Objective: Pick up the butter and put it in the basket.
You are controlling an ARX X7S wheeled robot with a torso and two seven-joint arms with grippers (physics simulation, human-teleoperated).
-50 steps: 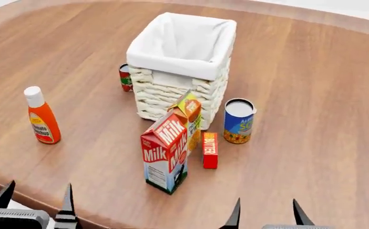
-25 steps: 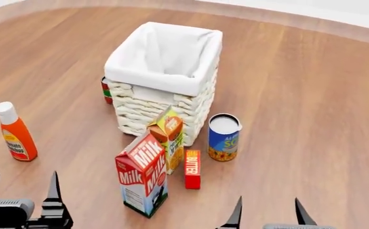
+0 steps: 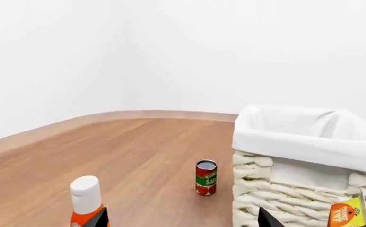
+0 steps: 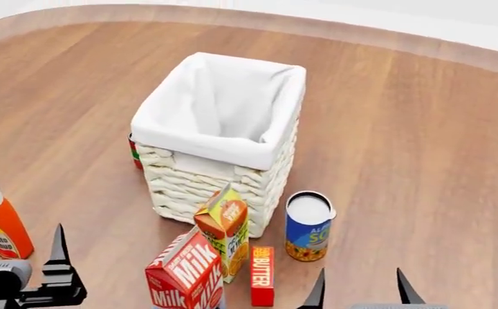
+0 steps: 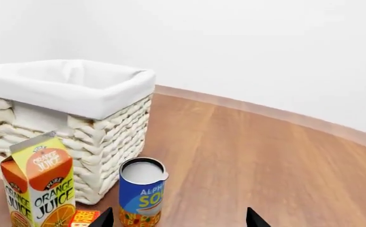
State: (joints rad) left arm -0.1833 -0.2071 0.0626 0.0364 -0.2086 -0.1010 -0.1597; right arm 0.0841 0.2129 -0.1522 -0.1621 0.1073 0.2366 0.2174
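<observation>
Butter (image 4: 262, 283) stands on the wooden surface (image 4: 421, 129) near the lower edge of the head view, between the milk carton (image 4: 184, 277) on its left and the right gripper (image 4: 359, 291) on its right, and apart from both.

Going left to right in the head view: a ketchup bottle (image 4: 0, 226) stands far left, with the left gripper (image 4: 17, 248) just beside it, its 2 dark fingers spread and holding nothing. Next comes a small red and green can (image 4: 135, 152), mostly hidden behind the basket (image 4: 223, 167). The basket sits mid-surface, its white liner folded over the rim. In front of it stands the orange juice carton (image 4: 223, 228), close against the wicker, with the milk carton just nearer the robot. The butter lies just right of these cartons. Right of the butter stands a blue soup can (image 4: 307, 226).

Farthest right, the right gripper shows 2 pointed fingertips spread wide, empty, with the butter off to its left and untouched. In the right wrist view only a small corner of the butter (image 5: 84, 217) shows beside the juice carton.
</observation>
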